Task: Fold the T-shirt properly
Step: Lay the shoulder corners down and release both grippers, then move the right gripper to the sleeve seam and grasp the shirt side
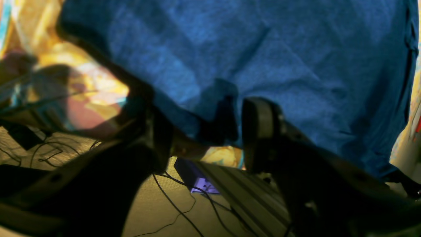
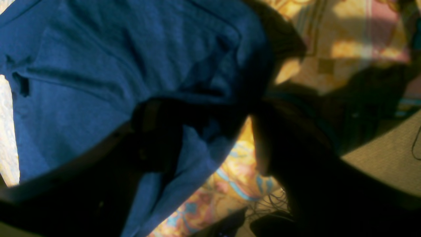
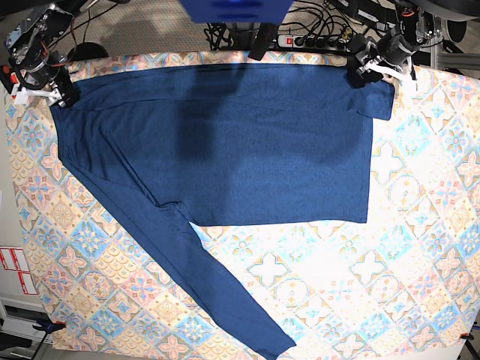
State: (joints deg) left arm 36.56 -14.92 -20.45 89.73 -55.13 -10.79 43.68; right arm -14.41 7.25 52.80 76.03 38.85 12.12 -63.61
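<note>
Along the far edge of the patterned surface [image 3: 420, 247] lies the T-shirt [image 3: 247, 150], spread flat, one long sleeve trailing toward the near edge. Left pincer [image 3: 379, 66] sits at its far corner, jaws apart over the hem. Right pincer [image 3: 46, 91] at the opposite far corner, jaws wide, cloth between them.

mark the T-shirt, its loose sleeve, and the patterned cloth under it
T-shirt [image 3: 247, 142], base view, middle of the flat body.
Loose sleeve [image 3: 217, 289], base view, mid-length of the diagonal arm.
Patterned cloth [image 3: 375, 277], base view, bare patch.
</note>
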